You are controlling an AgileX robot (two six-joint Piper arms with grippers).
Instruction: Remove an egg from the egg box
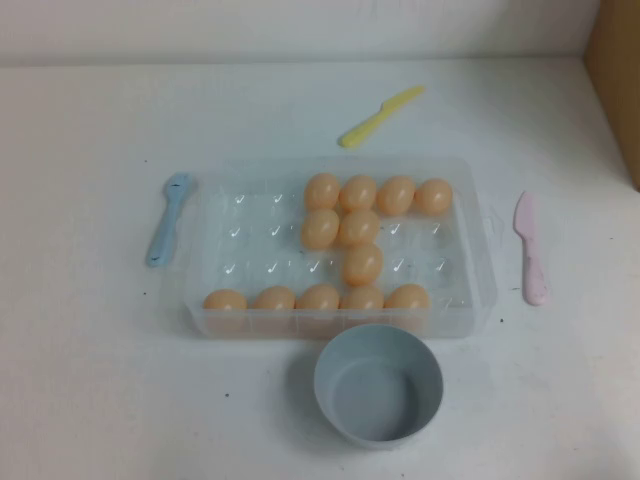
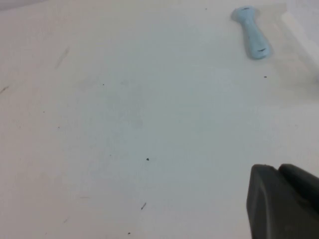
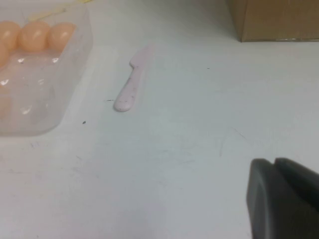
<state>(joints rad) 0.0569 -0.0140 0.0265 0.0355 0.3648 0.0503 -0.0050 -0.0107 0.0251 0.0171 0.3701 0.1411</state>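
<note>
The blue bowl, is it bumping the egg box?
Cannot tell. In the high view the bowl rim sits right at the egg box's near wall, with no clear gap. Left gripper and right gripper hang over bare table.

I see the egg box point(image 1: 210, 250), a clear plastic rectangular tray with rounded corners, lying flat at mid-worktop. Twelve pale orange-tan eggs sit in its dimpled cups: four along the far row, two just nearer, one egg point(image 1: 362, 264) alone below those, five along the near wall. Its left cups stand bare.
</note>
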